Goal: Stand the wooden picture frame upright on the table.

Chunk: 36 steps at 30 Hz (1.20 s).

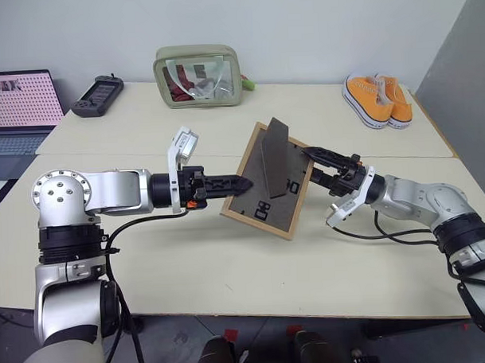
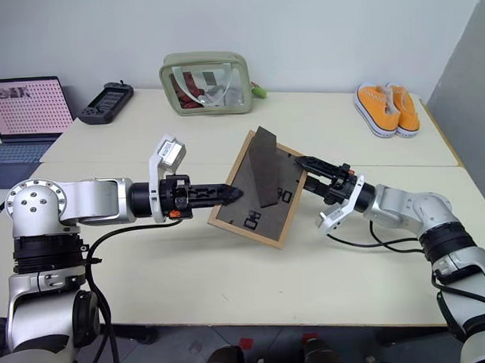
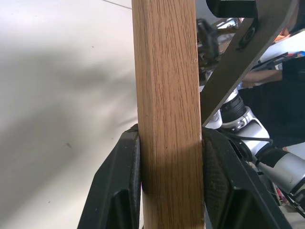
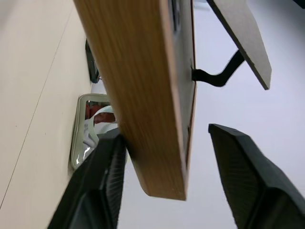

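Frame (image 1: 266, 181) is held clear above the table (image 1: 230, 269), back face toward me, tilted, easel leg swung out.

Left of frame: my left gripper (image 1: 241, 184) is clamped on the frame's left edge; in the left wrist view both pads (image 3: 125, 181) press flat against the wood. This grip carries the load, so I'd keep it firm.

Right of frame: my right gripper (image 1: 313, 161) straddles the right edge with jaws parted. In the right wrist view one finger (image 4: 102, 176) sits by the wood and the other stands off, so no grip there.

To do the step well, I judge: lower with the bottom edge level, let the easel foot land too, then release gently.

Materials: light oak grain, square edges; dark matte back board; thin stiff easel; smooth cream tabletop, probably slippery under the foot.
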Available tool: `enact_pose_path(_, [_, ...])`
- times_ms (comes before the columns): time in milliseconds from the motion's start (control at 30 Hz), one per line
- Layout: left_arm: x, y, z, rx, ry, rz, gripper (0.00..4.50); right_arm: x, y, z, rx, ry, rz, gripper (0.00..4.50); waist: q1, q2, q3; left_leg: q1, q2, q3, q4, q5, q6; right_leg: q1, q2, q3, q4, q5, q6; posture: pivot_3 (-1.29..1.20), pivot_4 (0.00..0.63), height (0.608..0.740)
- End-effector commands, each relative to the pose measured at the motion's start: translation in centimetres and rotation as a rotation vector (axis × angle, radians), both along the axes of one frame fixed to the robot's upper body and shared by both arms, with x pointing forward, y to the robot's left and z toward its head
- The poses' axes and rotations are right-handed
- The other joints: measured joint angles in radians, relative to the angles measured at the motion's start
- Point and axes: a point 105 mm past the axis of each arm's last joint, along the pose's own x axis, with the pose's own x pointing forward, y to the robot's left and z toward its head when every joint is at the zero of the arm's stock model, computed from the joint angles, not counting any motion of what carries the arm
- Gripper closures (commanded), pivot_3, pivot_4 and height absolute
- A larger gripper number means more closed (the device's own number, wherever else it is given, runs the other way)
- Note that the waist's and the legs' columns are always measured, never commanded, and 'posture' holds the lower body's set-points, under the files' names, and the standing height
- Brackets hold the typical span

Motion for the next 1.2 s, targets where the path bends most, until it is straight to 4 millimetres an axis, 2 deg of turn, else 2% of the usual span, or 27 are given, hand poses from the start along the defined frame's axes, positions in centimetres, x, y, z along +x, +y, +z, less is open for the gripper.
enact_pose_path(33, [-0.1,0.0,1.1,-0.021,-0.029,0.004,3.17,-0.8,0.9,1.6,0.052,-0.053,0.058,2.69,0.0,0.0,0.0,0.0,0.0,0.0,0.0,0.0,0.0,0.0,0.0,0.0,0.0,0.0,0.0,0.0,0.15,0.74])
enact_pose_path(100, [-0.1,-0.1,1.1,-0.022,-0.027,0.004,3.17,-0.8,1.1,1.6,0.054,-0.053,0.063,3.02,0.0,0.0,0.0,0.0,0.0,0.0,0.0,0.0,0.0,0.0,0.0,0.0,0.0,0.0,0.0,0.0,0.15,0.74])
enact_pose_path(167, [-0.1,-0.1,1.1,-0.022,-0.024,0.005,3.17,-0.9,1.1,1.6,0.053,-0.053,0.066,3.13,0.0,0.0,0.0,0.0,0.0,0.0,0.0,0.0,0.0,0.0,0.0,0.0,0.0,0.0,0.0,0.0,0.15,0.74])
enact_pose_path(667, [-0.1,-0.2,0.8,-0.021,-0.028,0.03,3.17,-0.9,1.1,1.5,0.046,-0.043,0.06,3.17,0.0,0.0,0.0,0.0,0.0,0.0,0.0,0.0,0.0,0.0,0.0,0.0,0.0,0.0,0.0,0.0,0.15,0.74])
enact_pose_path(733, [0.0,-0.3,0.8,-0.025,-0.029,0.036,2.5,-0.9,1.1,1.5,0.046,-0.04,0.059,3.17,0.0,0.0,0.0,0.0,0.0,0.0,0.0,0.0,0.0,0.0,0.0,0.0,0.0,0.0,0.0,0.0,0.15,0.74])
enact_pose_path(767, [0.0,-0.3,0.8,-0.027,-0.03,0.037,2.46,-0.8,1.1,1.4,0.046,-0.039,0.058,3.17,0.0,0.0,0.0,0.0,0.0,0.0,0.0,0.0,0.0,0.0,0.0,0.0,0.0,0.0,0.0,0.0,0.15,0.74])
enact_pose_path(967, [0.1,-0.2,0.8,-0.015,-0.045,0.05,1.28,-0.8,1.4,1.5,0.046,-0.037,0.062,3.17,0.0,0.0,0.0,0.0,0.0,0.0,0.0,0.0,0.0,0.0,0.0,0.0,0.0,0.0,0.0,0.0,0.15,0.74])
enact_pose_path(1133, [0.2,0.4,1.3,0.016,-0.165,0.1,1.28,-0.6,1.3,1.5,0.046,-0.027,0.059,3.17,0.0,0.0,0.0,0.0,0.0,0.0,0.0,0.0,0.0,0.0,0.0,0.0,0.0,0.0,0.0,0.0,0.15,0.74])
enact_pose_path(1200, [-0.3,1.1,2.7,0.007,-0.302,0.126,1.28,-0.5,1.3,1.3,0.039,-0.014,0.06,3.17,0.0,0.0,0.0,0.0,0.0,0.0,0.0,0.0,0.0,0.0,0.0,0.0,0.0,0.0,0.0,0.0,0.15,0.74])
